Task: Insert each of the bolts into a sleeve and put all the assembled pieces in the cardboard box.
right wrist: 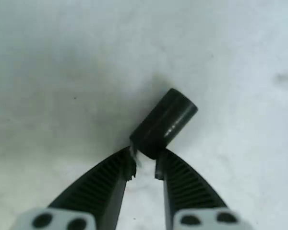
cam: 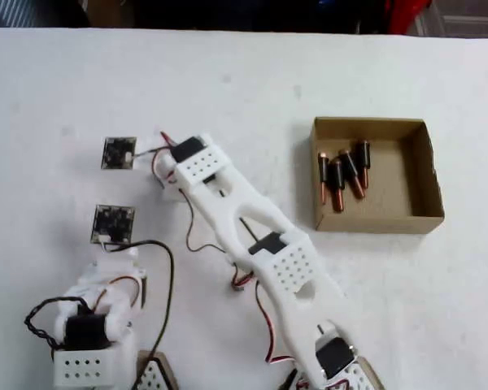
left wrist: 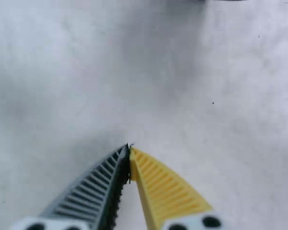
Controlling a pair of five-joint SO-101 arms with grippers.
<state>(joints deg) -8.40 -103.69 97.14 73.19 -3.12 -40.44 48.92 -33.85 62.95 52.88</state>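
Note four assembled pieces (cam: 342,175), copper and black, lying close together in the left half of the cardboard box (cam: 379,221) at the right of the surface (cam: 228,73). Treat that portion of the task as done. Treat at least one assembly as outstanding, judging by the single black sleeve (right wrist: 163,123) at the right hand (right wrist: 145,162): pairing with a bolt first, then transfer to the box. Observe the right hand narrowed onto the near end of the sleeve, fingertips pinching it from both sides, with the rest of the sleeve projecting forward at a slant. Cannot tell whether resting on the surface or raised just clear of it. Locate the right arm (cam: 260,236) stretched diagonally from its near-right base toward the far left, wrist ending left of centre, well apart from the box. Locate the left arm (cam: 89,325) folded back at the near left. Observe the left hand (left wrist: 129,152) closed tip to tip, holding nothing, above bare surface.
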